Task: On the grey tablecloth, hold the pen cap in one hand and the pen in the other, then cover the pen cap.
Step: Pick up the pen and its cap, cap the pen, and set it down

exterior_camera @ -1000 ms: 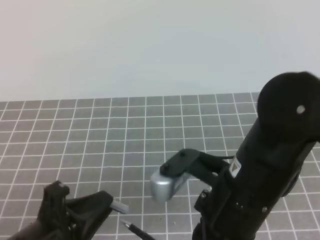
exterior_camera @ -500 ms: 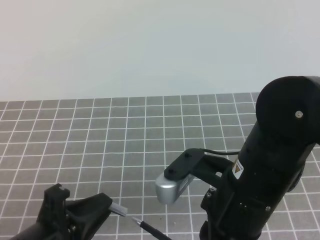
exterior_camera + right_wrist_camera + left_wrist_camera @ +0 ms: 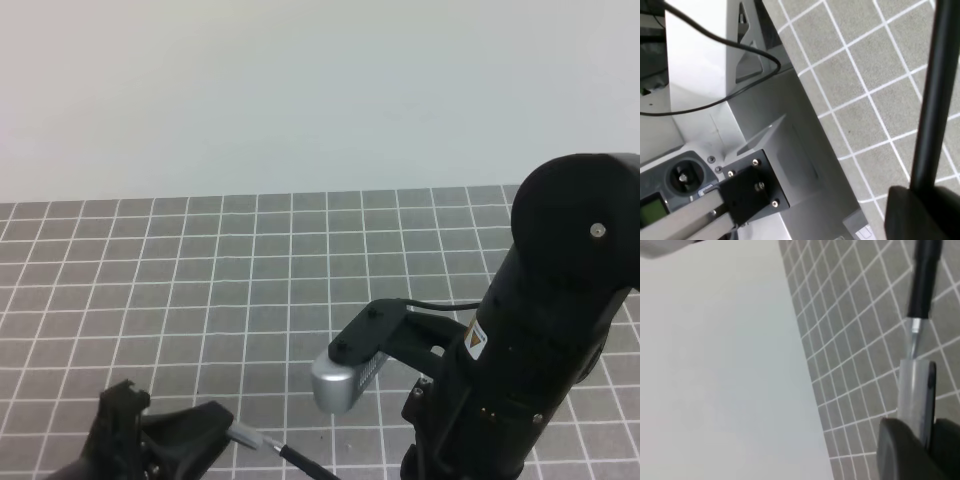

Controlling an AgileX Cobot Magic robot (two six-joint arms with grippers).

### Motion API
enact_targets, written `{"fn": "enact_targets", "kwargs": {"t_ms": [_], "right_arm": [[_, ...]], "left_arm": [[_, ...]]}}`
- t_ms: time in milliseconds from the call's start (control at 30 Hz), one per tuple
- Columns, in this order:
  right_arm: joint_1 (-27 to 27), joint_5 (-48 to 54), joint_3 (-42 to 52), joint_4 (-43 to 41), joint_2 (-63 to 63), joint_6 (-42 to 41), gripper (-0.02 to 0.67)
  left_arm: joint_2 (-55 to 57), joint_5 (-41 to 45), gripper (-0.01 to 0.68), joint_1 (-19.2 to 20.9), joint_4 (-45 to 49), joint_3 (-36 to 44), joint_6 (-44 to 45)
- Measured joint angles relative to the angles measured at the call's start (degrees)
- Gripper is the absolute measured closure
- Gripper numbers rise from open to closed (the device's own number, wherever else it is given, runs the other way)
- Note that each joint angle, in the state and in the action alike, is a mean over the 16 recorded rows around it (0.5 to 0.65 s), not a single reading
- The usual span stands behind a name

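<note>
Exterior high view looks down on the grey tablecloth [image 3: 250,270], its white grid running from the pale wall at the back to the bottom edge of the picture. At the lower left the left claw [image 3: 215,432] is pressed together on the pen cap [image 3: 243,434], which sticks out of its tip as a short grey stub pointing right. Just beside the cap's open end sits the silver tip of the pen [image 3: 300,460], whose black shaft slants down to the right and leaves the picture at the bottom edge, under the big black right arm [image 3: 540,330]. A silver wrist camera [image 3: 345,375] hangs from that arm above the cloth.

Left wrist view shows the same meeting from close by: the cap [image 3: 915,395] rises from between the dark fingertips [image 3: 900,450], and the pen [image 3: 922,280] comes down from the top edge with its thin silver tip touching the cap's mouth or just entering it. Pen and cap stand nearly in one line.

Right wrist view has the black shaft [image 3: 935,95] running up from the right claw [image 3: 920,212], whose dark pad is closed against it. Behind lie the grid cloth [image 3: 865,65] and a grey metal stand [image 3: 705,55] with a black cable.
</note>
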Motion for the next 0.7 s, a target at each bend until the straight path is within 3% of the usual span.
{"fn": "enact_targets", "kwargs": {"t_ms": [433,700], "right_arm": [[0.0,0.0,0.0,1.3,0.0,-3.8,0.580],[0.0,0.0,0.0,0.5,0.0,-6.7,0.580]], "left_arm": [[0.0,-0.9,0.672,-0.5,0.7,0.0,-0.5],[0.0,-1.0,0.672,-3.1,2.6,0.0,-1.6]]}}
